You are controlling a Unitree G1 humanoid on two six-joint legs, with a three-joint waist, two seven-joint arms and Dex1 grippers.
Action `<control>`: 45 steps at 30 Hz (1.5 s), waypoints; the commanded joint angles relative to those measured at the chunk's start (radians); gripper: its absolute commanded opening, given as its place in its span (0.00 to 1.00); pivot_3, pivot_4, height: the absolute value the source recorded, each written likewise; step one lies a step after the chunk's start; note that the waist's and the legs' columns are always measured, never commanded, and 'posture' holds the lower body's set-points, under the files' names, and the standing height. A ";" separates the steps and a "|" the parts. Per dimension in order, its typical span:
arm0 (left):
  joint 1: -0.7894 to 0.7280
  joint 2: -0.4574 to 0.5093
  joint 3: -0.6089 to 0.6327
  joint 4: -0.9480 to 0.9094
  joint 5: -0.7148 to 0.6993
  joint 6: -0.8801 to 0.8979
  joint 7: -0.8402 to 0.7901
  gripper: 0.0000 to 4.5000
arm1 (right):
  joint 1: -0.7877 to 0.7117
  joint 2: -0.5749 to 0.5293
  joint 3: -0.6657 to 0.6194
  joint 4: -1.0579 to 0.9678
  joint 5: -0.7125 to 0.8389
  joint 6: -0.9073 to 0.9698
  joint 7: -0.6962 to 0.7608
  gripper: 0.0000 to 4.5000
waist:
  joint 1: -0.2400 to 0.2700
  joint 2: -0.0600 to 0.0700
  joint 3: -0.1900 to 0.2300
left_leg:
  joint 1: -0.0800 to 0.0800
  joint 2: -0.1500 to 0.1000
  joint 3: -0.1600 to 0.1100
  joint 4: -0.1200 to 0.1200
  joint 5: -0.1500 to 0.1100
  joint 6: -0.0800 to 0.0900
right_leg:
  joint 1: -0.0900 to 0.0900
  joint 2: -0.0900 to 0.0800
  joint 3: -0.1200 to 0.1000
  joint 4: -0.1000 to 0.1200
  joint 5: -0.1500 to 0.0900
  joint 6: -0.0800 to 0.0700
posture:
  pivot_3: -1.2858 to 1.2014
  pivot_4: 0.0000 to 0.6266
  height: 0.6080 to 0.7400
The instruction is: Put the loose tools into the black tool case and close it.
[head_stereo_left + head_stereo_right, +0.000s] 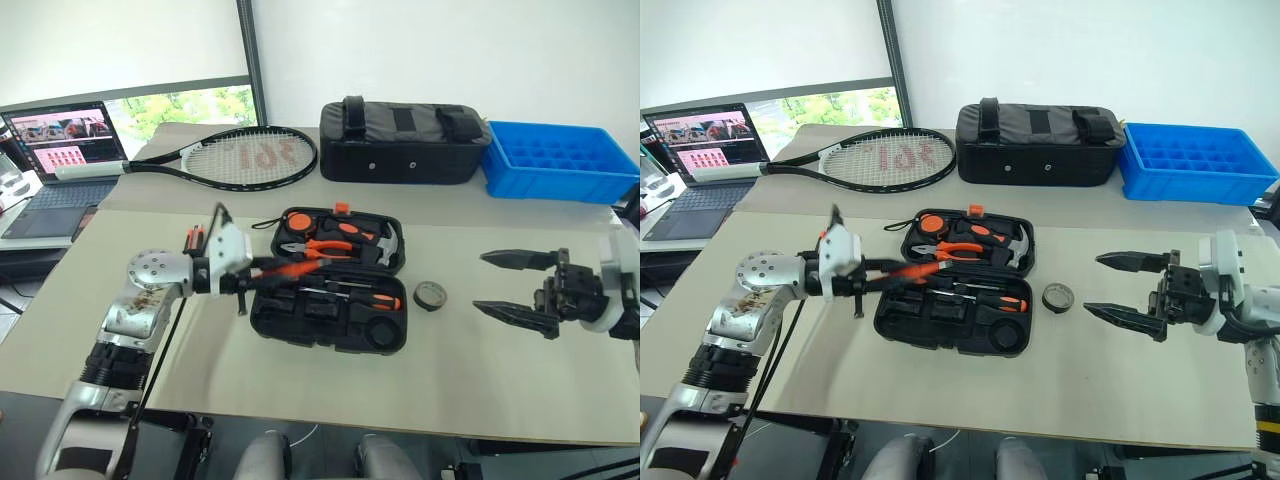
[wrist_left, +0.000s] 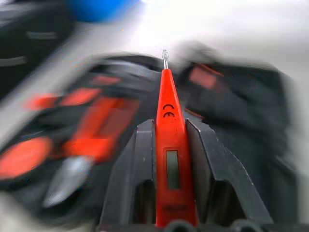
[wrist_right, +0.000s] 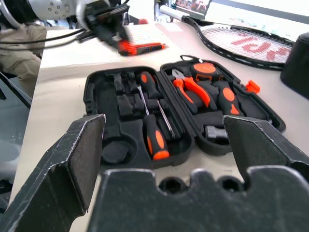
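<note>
Beige tabletop (image 1: 480,380) fills mid-frame, with the open black tool case (image 1: 330,322) at its centre, two screwdrivers (image 3: 153,133) lying in its near half. At centre left, the left gripper (image 1: 262,272) is clamped on the small orange tester screwdriver (image 2: 169,145), held above the case's left edge. The tape roll (image 1: 431,295) lies just right of the case. At right, the right gripper (image 1: 515,285) hangs with fingers wide apart, holding nothing.
</note>
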 commanded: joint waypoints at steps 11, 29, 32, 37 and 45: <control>-0.241 -0.101 -0.122 0.396 0.182 -0.296 -0.123 0.11 | 0.042 0.001 -0.061 -0.099 0.026 -0.019 -0.041 1.00 | -0.003 -0.001 0.001 | -0.002 0.000 0.000 0.001 -0.001 0.003 | -0.001 0.001 0.000 0.000 0.000 0.001 | 0.52 0.24 0.76; -0.293 -0.153 -0.156 0.555 0.294 -0.385 -0.103 0.11 | 0.090 0.002 -0.092 -0.132 0.030 -0.025 -0.066 1.00 | 0.001 -0.003 0.002 | -0.002 0.000 -0.001 0.003 -0.002 0.004 | 0.000 0.001 0.000 0.000 0.000 0.001 | 0.52 0.24 0.76; -0.296 -0.163 -0.163 0.555 0.309 -0.386 -0.094 0.11 | 0.092 0.002 -0.095 -0.133 0.030 -0.024 -0.066 1.00 | 0.002 -0.003 0.002 | -0.002 0.000 -0.001 0.003 -0.002 0.004 | 0.000 0.001 0.000 0.001 0.000 0.001 | 0.52 0.24 0.76; -0.284 -0.175 -0.166 0.532 0.308 -0.369 -0.106 0.11 | 0.092 0.006 -0.091 -0.135 0.028 -0.023 -0.066 1.00 | 0.002 -0.003 0.002 | -0.002 0.000 -0.001 0.003 -0.002 0.004 | 0.000 0.001 0.000 0.001 0.000 0.001 | 0.52 0.24 0.76; -0.274 -0.168 -0.168 0.515 0.305 -0.328 -0.118 0.33 | 0.078 0.004 -0.079 -0.129 0.026 -0.017 -0.064 1.00 | 0.001 -0.003 0.002 | -0.002 0.000 -0.001 0.003 -0.002 0.005 | 0.000 0.001 0.000 0.001 0.000 0.001 | 0.52 0.24 0.76</control>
